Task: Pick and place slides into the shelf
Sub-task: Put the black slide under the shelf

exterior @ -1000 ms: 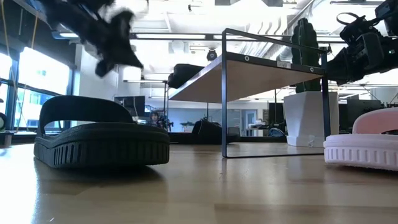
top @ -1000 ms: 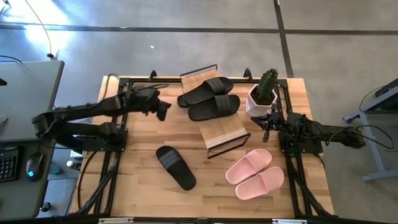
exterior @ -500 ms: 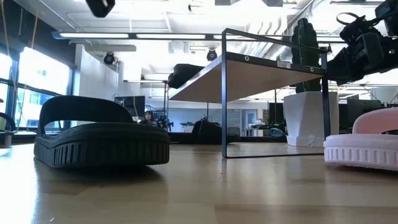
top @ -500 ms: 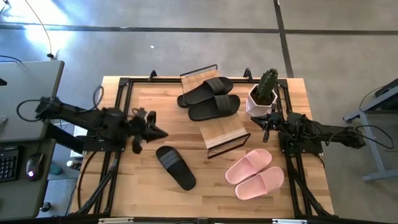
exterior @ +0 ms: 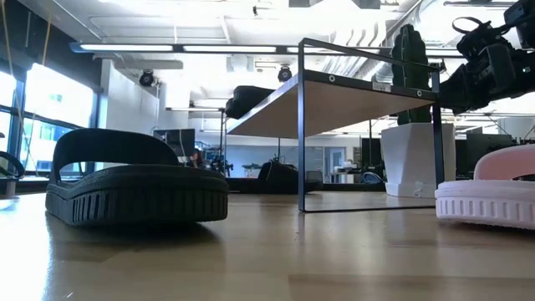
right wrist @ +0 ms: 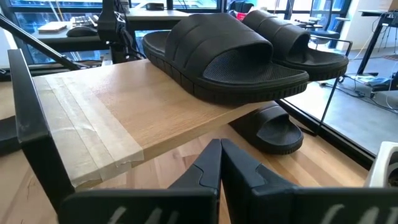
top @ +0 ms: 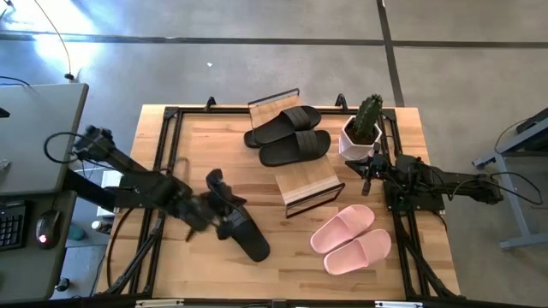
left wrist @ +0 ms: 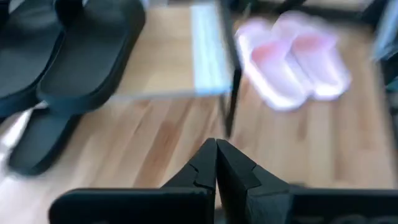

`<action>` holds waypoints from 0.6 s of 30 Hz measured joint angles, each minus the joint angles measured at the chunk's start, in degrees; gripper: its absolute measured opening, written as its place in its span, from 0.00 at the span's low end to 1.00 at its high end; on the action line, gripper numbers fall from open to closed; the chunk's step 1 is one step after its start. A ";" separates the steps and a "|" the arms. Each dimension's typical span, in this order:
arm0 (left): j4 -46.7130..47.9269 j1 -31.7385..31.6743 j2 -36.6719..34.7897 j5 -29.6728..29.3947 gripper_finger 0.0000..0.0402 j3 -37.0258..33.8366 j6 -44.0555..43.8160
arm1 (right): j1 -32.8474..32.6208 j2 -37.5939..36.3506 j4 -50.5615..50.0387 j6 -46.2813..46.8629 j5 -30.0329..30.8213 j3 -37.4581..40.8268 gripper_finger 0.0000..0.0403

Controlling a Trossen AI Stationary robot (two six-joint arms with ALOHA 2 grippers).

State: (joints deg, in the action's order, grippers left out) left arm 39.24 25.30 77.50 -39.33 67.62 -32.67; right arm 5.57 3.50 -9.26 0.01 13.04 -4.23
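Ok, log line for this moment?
left gripper: shut, empty, over lone black slide | right gripper: shut, idle by pot | shelf: black pair on top | pink pair: on table

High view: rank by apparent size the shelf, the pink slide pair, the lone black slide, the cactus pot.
1. shelf
2. pink slide pair
3. lone black slide, partly under the left tool
4. cactus pot
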 joint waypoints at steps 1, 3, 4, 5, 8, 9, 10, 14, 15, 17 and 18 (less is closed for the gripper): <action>3.90 -0.08 2.68 -0.40 0.00 2.72 -1.16 | 0.01 0.13 0.00 0.00 0.02 0.00 0.00; 10.27 -0.11 7.93 -0.64 0.00 7.94 -3.81 | 0.01 0.22 -0.02 0.00 0.01 0.00 0.00; 13.44 -0.11 10.47 -0.63 0.00 10.18 -5.05 | 0.00 0.35 -0.01 0.00 0.03 0.00 0.00; 16.93 -0.11 12.89 -0.60 0.00 12.26 -6.19 | 0.02 0.48 0.00 0.00 0.04 0.00 0.00; 25.51 -0.15 19.69 0.15 0.00 17.63 -9.64 | 0.00 0.89 0.00 0.00 0.04 0.00 0.00; 28.78 -0.15 21.71 0.94 0.00 18.98 -10.90 | 0.02 1.03 0.00 0.00 0.06 0.00 0.00; 31.58 -0.15 23.60 1.90 0.00 20.24 -12.21 | 0.02 1.06 0.00 0.00 0.05 0.00 0.00; 40.39 -0.15 30.34 6.78 0.00 24.57 -18.06 | 0.01 1.06 -0.01 -0.36 0.06 0.00 0.00; 42.07 -0.15 31.78 8.53 0.00 25.52 -19.12 | 0.00 1.06 -0.01 -0.44 0.07 0.00 0.00; 44.38 -0.15 33.93 12.26 0.00 26.74 -20.14 | 0.00 1.06 0.00 -0.45 0.08 0.00 0.00; 45.31 -0.15 34.85 13.93 0.00 27.18 -20.16 | 0.02 1.04 0.00 -0.46 0.11 0.00 0.00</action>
State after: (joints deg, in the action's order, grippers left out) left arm 84.55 25.15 112.35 -25.40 94.80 -52.83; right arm 5.58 4.54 -9.26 -0.45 13.14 -4.23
